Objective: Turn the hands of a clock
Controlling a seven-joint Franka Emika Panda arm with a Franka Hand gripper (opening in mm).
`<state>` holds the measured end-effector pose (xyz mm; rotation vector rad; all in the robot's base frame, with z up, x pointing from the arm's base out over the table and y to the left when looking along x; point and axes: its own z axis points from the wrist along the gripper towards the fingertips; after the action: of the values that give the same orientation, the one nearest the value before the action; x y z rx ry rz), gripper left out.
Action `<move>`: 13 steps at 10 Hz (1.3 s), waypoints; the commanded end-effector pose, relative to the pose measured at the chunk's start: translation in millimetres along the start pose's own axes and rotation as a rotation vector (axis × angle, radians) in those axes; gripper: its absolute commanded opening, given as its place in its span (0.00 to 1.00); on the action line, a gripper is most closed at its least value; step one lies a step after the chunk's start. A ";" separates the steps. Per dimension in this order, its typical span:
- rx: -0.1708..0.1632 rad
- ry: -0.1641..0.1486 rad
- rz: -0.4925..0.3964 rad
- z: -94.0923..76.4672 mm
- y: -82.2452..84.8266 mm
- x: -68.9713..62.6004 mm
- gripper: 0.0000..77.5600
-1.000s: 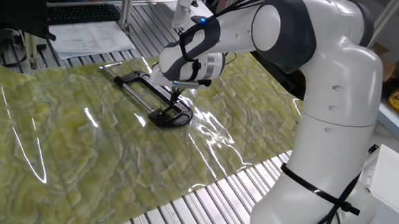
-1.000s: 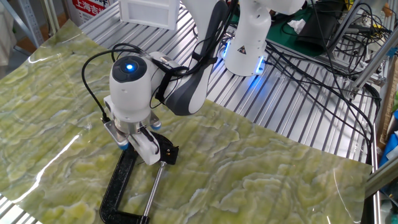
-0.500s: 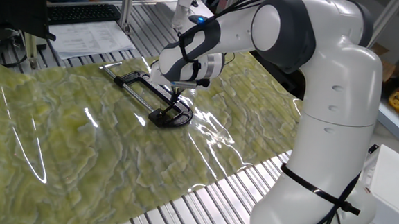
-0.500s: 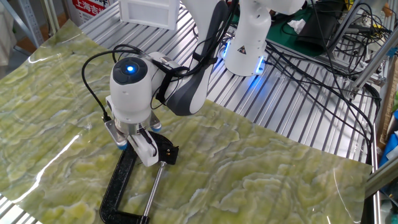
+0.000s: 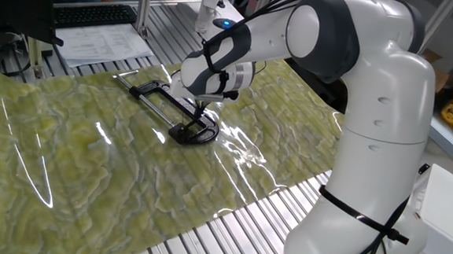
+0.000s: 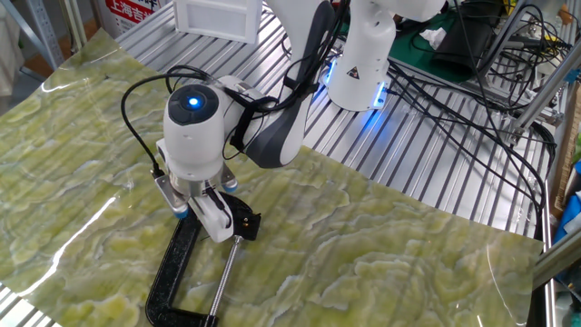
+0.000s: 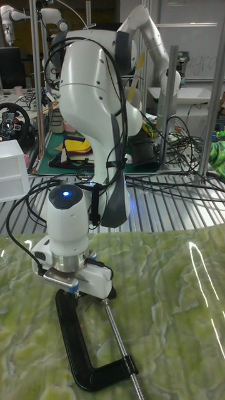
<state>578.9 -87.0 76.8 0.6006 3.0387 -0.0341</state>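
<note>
I see no clock. There is a long black clamp-like frame [image 5: 162, 99] [image 6: 172, 272] [image 7: 70, 334] lying flat on the green mat, with a silver rod [image 6: 224, 272] [image 7: 119, 331] along it and a rounded dark end [image 5: 195, 133]. My gripper [image 5: 200, 104] [image 6: 218, 224] [image 7: 94, 286] points straight down at that end, where the rod meets a small black block [image 6: 246, 222]. The white fingers [image 6: 211, 213] look pressed together with nothing visible between them. The contact point is hidden by the hand.
A wrinkled green marbled mat [image 5: 90, 166] under glossy film covers the slatted metal table [image 6: 427, 173]. Keyboard and papers [image 5: 99, 25] lie at the back. A white box [image 6: 218, 18] and cables [image 6: 472, 100] sit beyond the mat, and the arm's base [image 6: 359, 64] is there too.
My gripper has stayed almost still over the clamp's end. The clamp frame itself lies where it was.
</note>
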 end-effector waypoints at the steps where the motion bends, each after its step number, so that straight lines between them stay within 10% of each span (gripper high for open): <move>1: 0.007 -0.012 -0.009 -0.6 -1.3 4.6 0.00; 8: 0.011 -0.001 -0.044 -7.8 -23.4 -3.8 0.00; 13: 0.008 0.006 -0.024 -5.5 -29.1 13.7 0.00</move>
<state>556.4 -110.4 82.7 0.5611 3.0563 -0.0494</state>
